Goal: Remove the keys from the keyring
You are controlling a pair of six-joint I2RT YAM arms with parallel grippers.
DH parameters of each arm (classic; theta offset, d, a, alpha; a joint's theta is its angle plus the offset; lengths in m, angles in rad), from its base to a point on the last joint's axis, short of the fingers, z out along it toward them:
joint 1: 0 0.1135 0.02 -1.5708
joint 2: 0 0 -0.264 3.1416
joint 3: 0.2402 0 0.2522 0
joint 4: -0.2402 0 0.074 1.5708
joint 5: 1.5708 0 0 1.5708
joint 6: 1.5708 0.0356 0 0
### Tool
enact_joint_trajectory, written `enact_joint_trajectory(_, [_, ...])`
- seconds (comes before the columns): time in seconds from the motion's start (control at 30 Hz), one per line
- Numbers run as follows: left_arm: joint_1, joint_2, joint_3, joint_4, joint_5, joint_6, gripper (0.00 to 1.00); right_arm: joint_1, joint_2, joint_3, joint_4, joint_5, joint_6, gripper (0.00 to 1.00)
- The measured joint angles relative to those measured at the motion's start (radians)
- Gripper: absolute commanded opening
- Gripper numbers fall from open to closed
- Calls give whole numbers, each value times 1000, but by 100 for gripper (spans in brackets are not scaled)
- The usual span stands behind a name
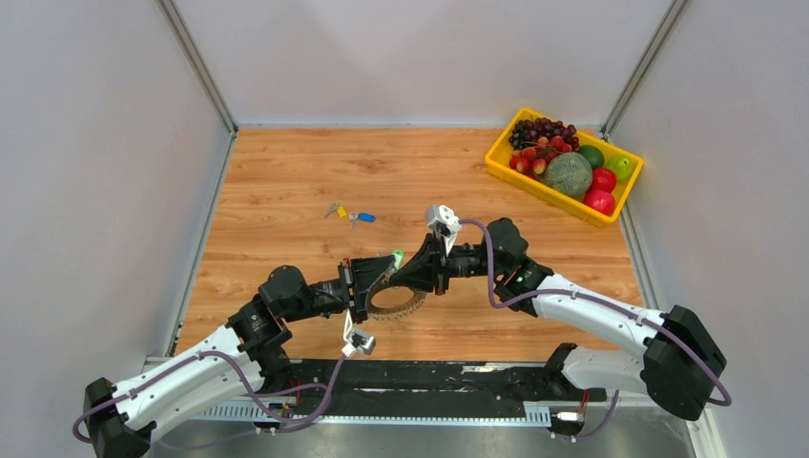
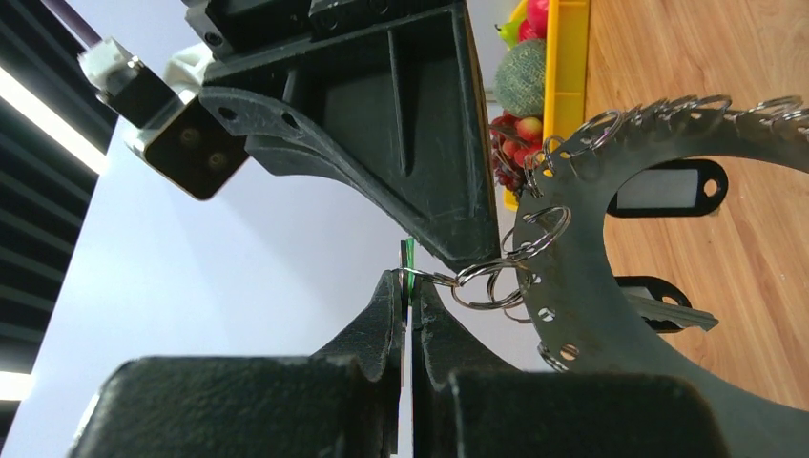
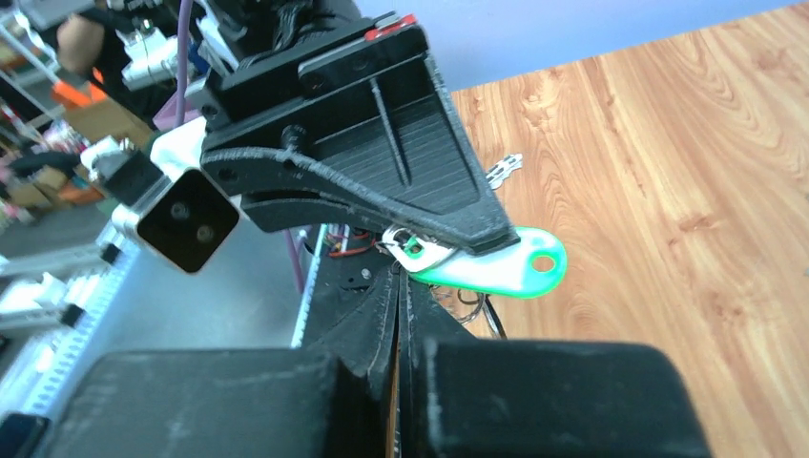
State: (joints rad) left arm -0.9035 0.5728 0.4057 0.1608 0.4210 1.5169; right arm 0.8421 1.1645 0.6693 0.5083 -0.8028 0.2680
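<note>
Just over the keyring's (image 1: 399, 307) far rim, the two pincers meet tip to tip. Of these, the left pincer (image 2: 410, 286) is closed on a thin green tag (image 3: 487, 272), seen edge-on between its fingers. Facing it, the right pincer (image 3: 401, 291) is closed too, with its tips at the tag's ringed end. Whether it pinches the small split rings (image 2: 496, 281) or the tag itself I cannot tell. Those rings chain the tag to a hole in the keyring, which is tilted up under both pincers, its edge there raised off the wooden table (image 1: 286, 172); I cannot tell if all of it is clear of the wood. A black fob (image 2: 668, 186) shows through the keyring's opening, and two loose keys (image 1: 363, 218) lie well beyond its far side.

The keyring looks like a stiff, flat metal band, likely to swing under a gentle pull. The split rings are likely hard, springy wire, slick and small, so a grip there should sit square across the wire. The tag is light, smooth plastic and could slide out; its flat faces near the ringed end seem the safest hold.

Both arms reach from the keyring's near side, elbows bent, forearms low and angled inward. One comes from the keyring's left, the other from its right.
</note>
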Motion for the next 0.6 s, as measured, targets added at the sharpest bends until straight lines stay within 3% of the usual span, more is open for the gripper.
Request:
enact_joint_trajectory(0.13, [0, 0, 0, 1, -4, 5, 0, 0, 11, 1, 22, 48, 138, 0])
enact_joint_trajectory(0.2, [2, 0, 0, 7, -10, 7, 0, 0, 11, 1, 31, 68, 198, 13])
enact_joint_trajectory(0.3, [2, -3, 0, 17, -11, 6, 0, 0, 11, 1, 40, 88, 259, 23])
enact_joint_trajectory(0.4, [2, -6, 0, 16, -11, 6, 0, 3, -6, 0, 24, 92, 242, 30])
enact_joint_trajectory(0.6, [0, -21, 0, 23, 10, 3, 0, 2, -126, -5, -66, 127, 61, 30])
